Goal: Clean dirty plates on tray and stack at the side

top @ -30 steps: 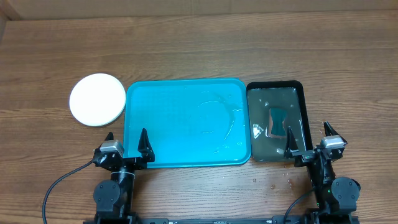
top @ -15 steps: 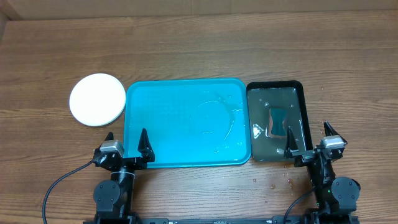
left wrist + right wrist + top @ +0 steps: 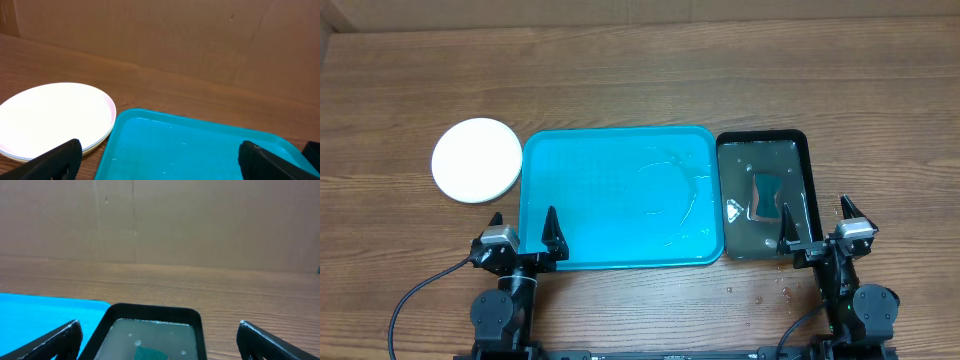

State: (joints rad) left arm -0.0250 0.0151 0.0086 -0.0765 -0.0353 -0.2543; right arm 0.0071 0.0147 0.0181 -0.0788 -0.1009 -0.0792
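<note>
The turquoise tray (image 3: 610, 150) lies mid-table with no plates on it, only a wet sheen; it also shows in the left wrist view (image 3: 200, 150). The plates (image 3: 476, 160) sit stacked on the table left of the tray, white one on top; the blue and yellow-green ones are hidden beneath, only rims showing in the left wrist view (image 3: 52, 117). My left gripper (image 3: 523, 226) is open and empty at the tray's near left corner. My right gripper (image 3: 814, 222) is open and empty at the near end of the black tray.
A black tray of water (image 3: 763, 195) stands right of the turquoise tray, with a green sponge (image 3: 766, 192) in it; both show in the right wrist view (image 3: 150, 330). Water drops lie on the table near the right arm (image 3: 760, 293). A cardboard wall stands behind the table.
</note>
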